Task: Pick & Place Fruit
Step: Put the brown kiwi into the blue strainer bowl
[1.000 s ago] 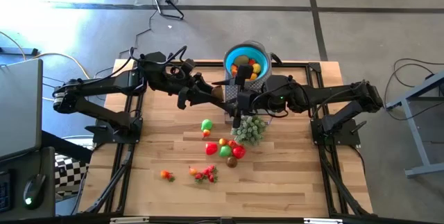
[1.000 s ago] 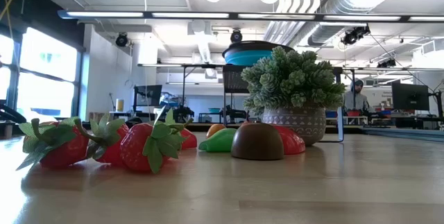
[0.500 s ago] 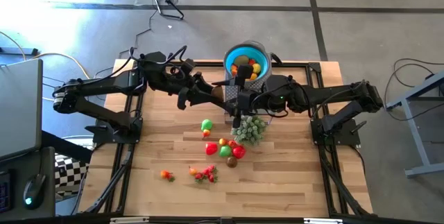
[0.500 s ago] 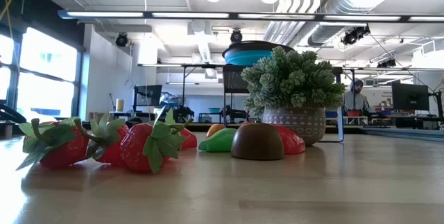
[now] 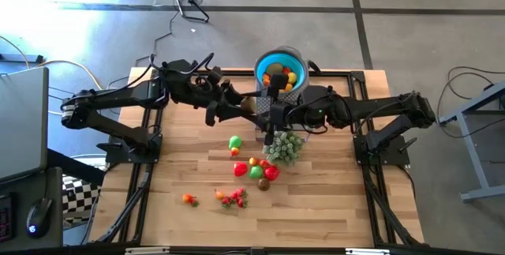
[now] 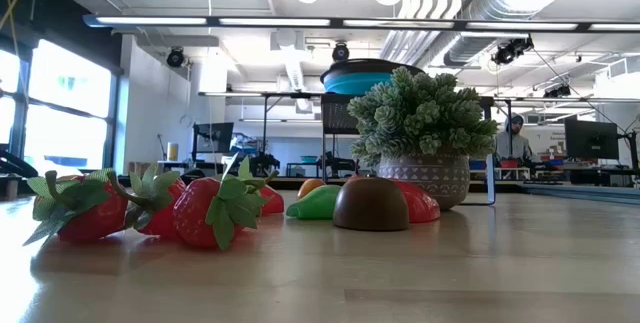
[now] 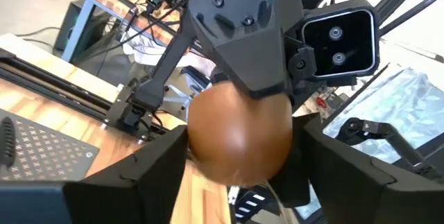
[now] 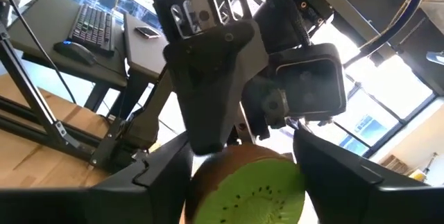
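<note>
— Where does your fruit sit on the table (image 5: 331,208)?
— The blue bowl (image 5: 264,59) at twelve o'clock holds several; just at its six, your right gripper (image 5: 267,114) pinches the kiwi half (image 8: 250,182); your left gripper (image 5: 248,105) flanks it too, grip I cannot tell; loose fruit (image 5: 254,168) lies further toward six.

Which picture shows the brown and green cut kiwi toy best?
The right wrist view: the round brown-skinned toy kiwi half shows its green seeded face between dark fingers. The left wrist view shows only its brown back. In the high view the arms hide it; the low view misses it.
</note>
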Robot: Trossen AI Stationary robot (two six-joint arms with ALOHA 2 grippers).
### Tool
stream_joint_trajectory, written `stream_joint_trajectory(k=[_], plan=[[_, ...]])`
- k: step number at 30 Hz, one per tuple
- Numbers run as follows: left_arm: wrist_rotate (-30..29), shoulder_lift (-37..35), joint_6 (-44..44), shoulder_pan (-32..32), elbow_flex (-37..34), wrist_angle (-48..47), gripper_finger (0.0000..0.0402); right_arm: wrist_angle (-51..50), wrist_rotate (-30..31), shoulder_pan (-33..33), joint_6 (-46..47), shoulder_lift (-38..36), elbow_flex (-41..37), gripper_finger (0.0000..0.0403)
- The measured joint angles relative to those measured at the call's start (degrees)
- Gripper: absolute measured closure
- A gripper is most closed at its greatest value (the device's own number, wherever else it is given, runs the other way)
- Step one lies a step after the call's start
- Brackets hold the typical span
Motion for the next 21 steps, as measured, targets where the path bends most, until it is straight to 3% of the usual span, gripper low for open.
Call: stream_joint_trajectory(k=[7, 13, 18, 21], plan=[[-1.5, 0.0, 2.1, 0.1, -0.1, 5.6, 0.0105, -1.5, 0.3, 0.0, -0.1, 0.0, 0.0, 0.0198], [-1.7, 0.0, 2.1, 0.1, 0.0, 7.3, 0.0122, -3.1, 3.2, -0.1, -0.4, 0.0, 0.0, 0.0211], [-3.6, 0.0, 2.0, 0.0, 0.0, 6.9, 0.0135, -5.4, 4.8, -0.4, -0.4, -0.5, 0.1, 0.0249], [0.5, -1.5, -0.6, 0.1, -0.2, 3.4, 0.0147, -12.8, 8.6, 0.1, 3.1, -1.9, 0.0, 0.0278]])
